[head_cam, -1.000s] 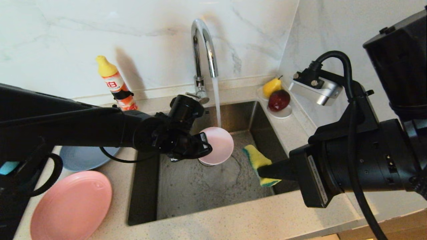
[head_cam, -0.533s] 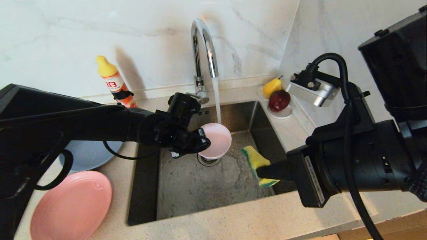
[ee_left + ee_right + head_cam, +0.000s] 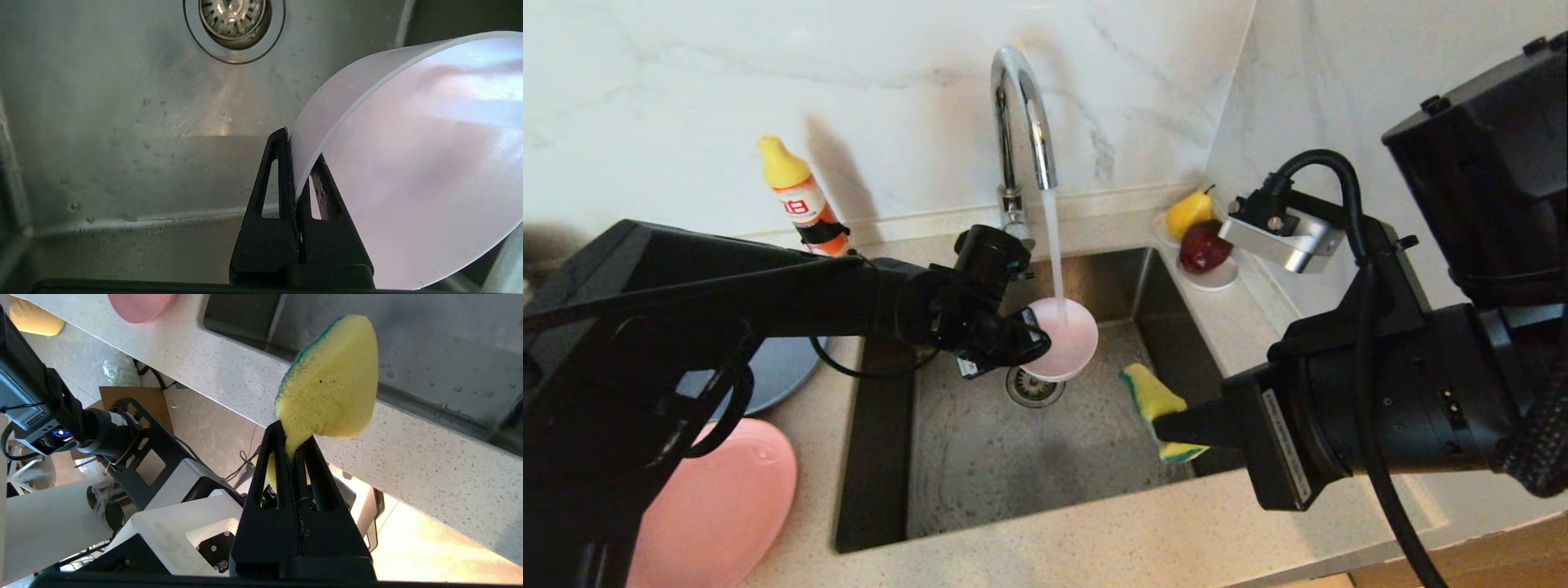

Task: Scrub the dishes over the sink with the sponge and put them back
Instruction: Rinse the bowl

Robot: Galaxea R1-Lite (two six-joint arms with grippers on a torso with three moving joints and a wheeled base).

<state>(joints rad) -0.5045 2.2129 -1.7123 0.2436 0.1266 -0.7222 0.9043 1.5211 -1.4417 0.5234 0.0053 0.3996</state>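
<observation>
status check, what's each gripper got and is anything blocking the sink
Left gripper shut on pale pink bowl rim, under running tap over sink. Right gripper shut on sponge, apart from bowl. Nothing between them.

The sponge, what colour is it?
The sponge is yellow with a green edge, clearest in the right wrist view.

Pale pink bowl (image 3: 1062,349) at centre frame, yellow-and-green sponge (image 3: 1156,400) right of it, salmon plate (image 3: 727,506) lower left, a seemingly grey-blue plate (image 3: 788,367) above.
</observation>
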